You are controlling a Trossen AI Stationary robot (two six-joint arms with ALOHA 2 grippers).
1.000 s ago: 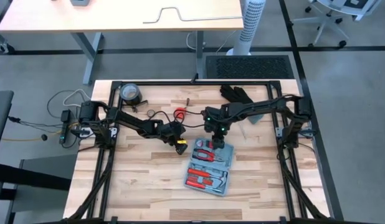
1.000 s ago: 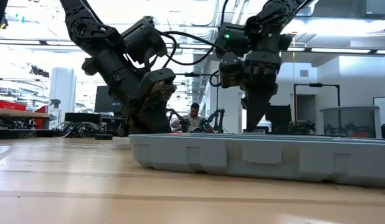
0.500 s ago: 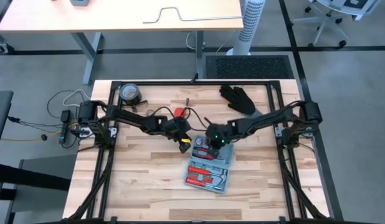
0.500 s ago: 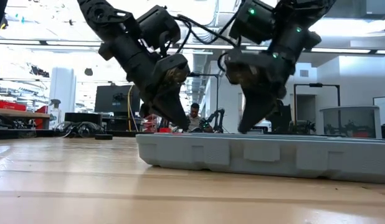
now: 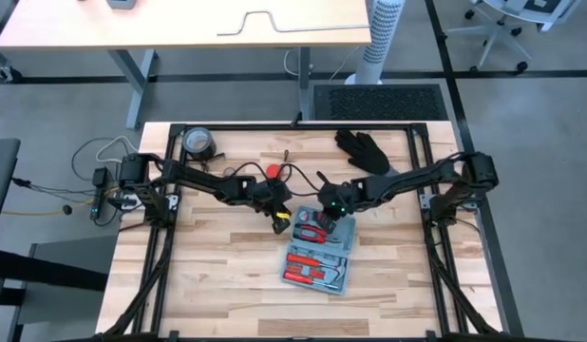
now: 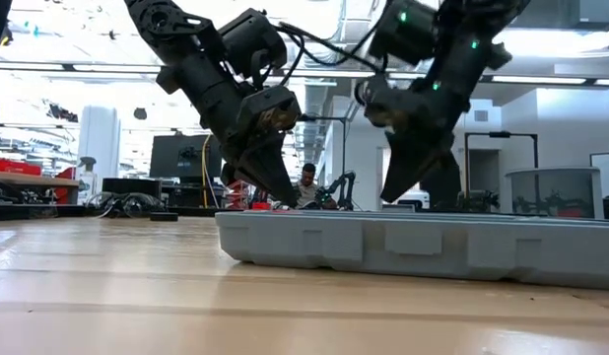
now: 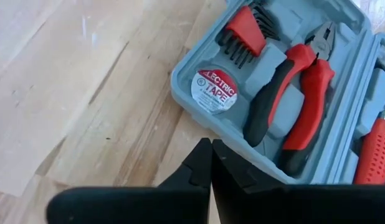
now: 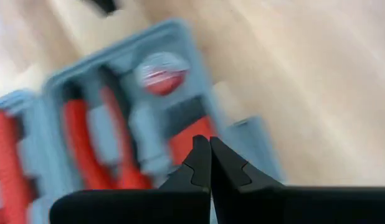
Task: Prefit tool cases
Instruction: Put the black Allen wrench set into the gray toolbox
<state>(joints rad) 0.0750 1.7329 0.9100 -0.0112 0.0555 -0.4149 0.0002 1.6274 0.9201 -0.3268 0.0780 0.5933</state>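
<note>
The light-blue tool case (image 5: 319, 252) lies open and flat on the wooden table, with red-handled tools in its grey-blue slots. In the left wrist view its near half (image 7: 273, 93) holds a roll of electric tape, pliers and hex keys. My left gripper (image 5: 278, 218) is shut and slants down at the case's far-left corner. My right gripper (image 5: 333, 217) is shut and hovers just over the case's far end (image 6: 413, 247); its wrist view is blurred. My left gripper has its shut fingertips (image 7: 208, 149) right beside the rim of the case's corner (image 7: 180, 93), slanting down from the table's left. I cannot tell whether they touch the rim.
A black glove (image 5: 362, 150) lies at the far right. A roll of tape (image 5: 198, 142) sits at the far left. A small red object with cables (image 5: 273, 172) lies between them. Bare wood surrounds the case on the near side.
My left gripper has moved right and up a little toward the case's far-left corner. My right gripper has come toward the near edge and down over the case's far end, tipping over, then has risen a little.
</note>
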